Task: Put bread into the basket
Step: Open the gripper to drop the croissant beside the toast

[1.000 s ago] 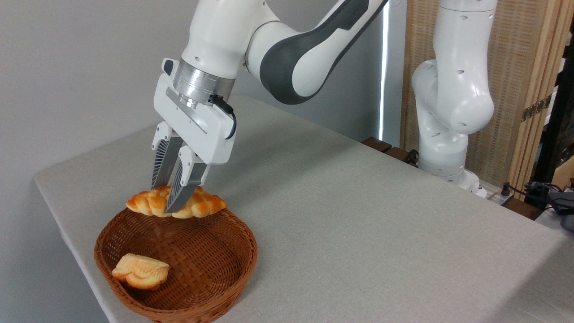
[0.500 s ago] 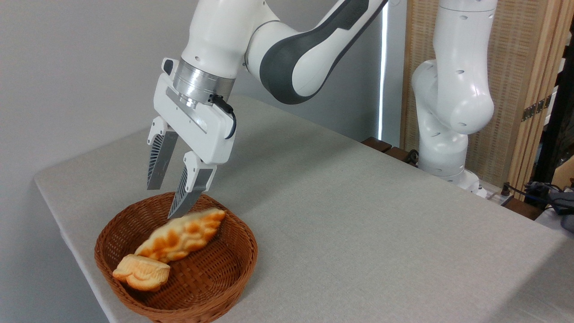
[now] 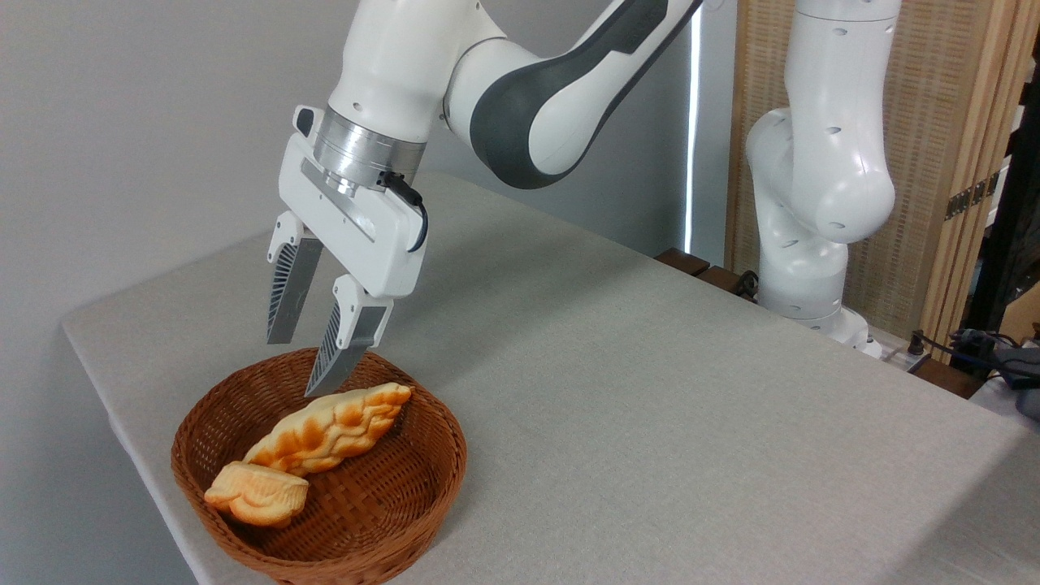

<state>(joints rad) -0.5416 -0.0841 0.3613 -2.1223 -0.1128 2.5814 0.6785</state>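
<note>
The long braided golden-orange bread [image 3: 333, 427] lies slanted inside the round brown wicker basket [image 3: 422, 479], its upper tip resting near the back rim and its lower end against a smaller pale bread piece [image 3: 256, 493]. My gripper [image 3: 299, 367] hangs open just above the basket's back rim, with nothing between its fingers. The right fingertip sits close above the bread's upper half.
The basket stands near the front left corner of the grey table [image 3: 650, 390], close to the table's left edge. The arm's white base [image 3: 804, 268] rises at the back right. Cables and dark gear [image 3: 991, 357] lie beyond the right table edge.
One second ago the gripper was shut on the bread above the back rim. It opened and the bread dropped into the basket, settling slightly since half a second ago.
</note>
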